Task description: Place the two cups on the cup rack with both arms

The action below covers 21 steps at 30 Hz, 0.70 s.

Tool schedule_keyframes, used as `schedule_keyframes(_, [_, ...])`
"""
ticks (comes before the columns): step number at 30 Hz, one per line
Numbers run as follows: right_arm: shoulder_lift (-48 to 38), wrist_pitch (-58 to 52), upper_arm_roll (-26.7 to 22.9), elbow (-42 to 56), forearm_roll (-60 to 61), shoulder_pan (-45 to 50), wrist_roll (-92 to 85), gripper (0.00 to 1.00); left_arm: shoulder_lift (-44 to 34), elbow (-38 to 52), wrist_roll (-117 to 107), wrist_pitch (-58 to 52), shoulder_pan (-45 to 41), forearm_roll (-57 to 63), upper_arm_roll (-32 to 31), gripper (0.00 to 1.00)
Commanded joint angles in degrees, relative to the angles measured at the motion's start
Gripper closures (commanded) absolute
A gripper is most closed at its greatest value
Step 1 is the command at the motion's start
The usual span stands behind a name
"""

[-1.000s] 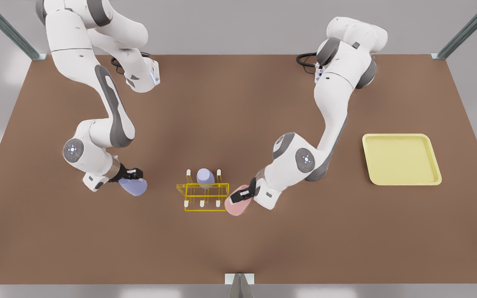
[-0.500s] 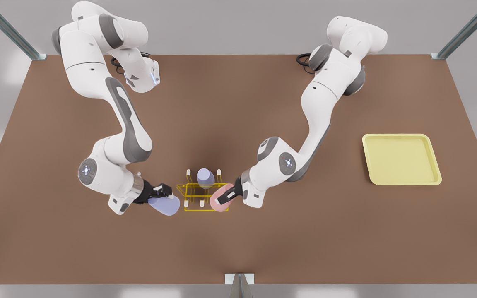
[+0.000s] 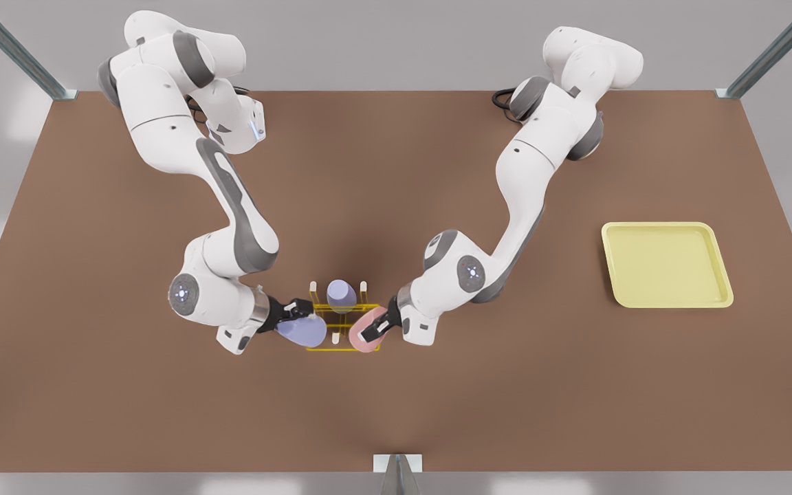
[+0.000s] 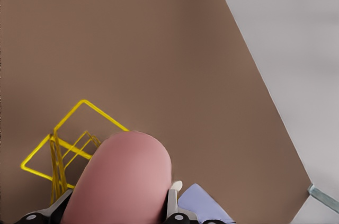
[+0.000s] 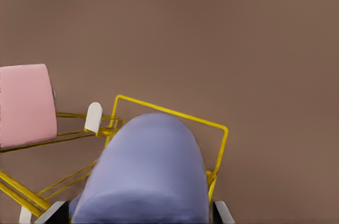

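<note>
Both grippers tilted over rack [image 3: 341,323]: left gripper [image 3: 377,328] pink cup [image 3: 363,338], right gripper [image 3: 293,313] lavender cup [image 3: 302,333].

Brown table [image 3: 396,412], yellow cup rack [image 3: 341,328], pale yellow tray [image 3: 667,264], seemingly resting flat

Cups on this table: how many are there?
3: a pink cup in the left gripper, a lavender cup in the right gripper, another lavender cup standing on the yellow rack.
</note>
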Motion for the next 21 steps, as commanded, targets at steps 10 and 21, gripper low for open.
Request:
schedule_keyframes(10, [0.53, -0.13, 0.8, 1.85, 0.16, 0.11, -0.42, 0.0, -0.7, -0.18, -2.2, -5.38, -0.5, 3.03, 0.14, 0.0])
schedule_keyframes(21, [-7.99, -17.35, -3.5, 2.56, -21.2, -9.12, 1.34, 0.0, -20.82, 1.85, 23.18, -58.89, 11.27, 18.14, 5.33, 0.0])
